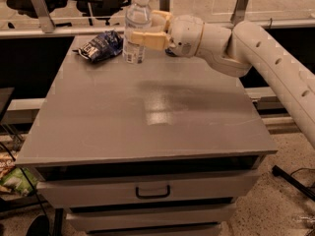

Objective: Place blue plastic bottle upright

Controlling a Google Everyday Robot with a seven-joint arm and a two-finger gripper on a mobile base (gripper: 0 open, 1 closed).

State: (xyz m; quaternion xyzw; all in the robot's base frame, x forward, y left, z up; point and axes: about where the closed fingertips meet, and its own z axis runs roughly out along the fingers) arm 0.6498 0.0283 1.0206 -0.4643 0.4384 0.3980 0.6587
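Observation:
The blue plastic bottle (136, 31), clear with a white cap and a white label, is held upright over the grey table (147, 117). Its base is above the tabletop. My gripper (143, 29) reaches in from the right and is shut on the bottle's middle. One cream finger (147, 40) crosses the bottle's front and the other (161, 17) is behind it.
A blue and white foil snack bag (101, 45) lies just left of the bottle at the far left corner. A small dark object (170, 51) is mostly hidden under my wrist. Drawers (152, 191) sit below the table's front edge. A railing and chairs stand behind.

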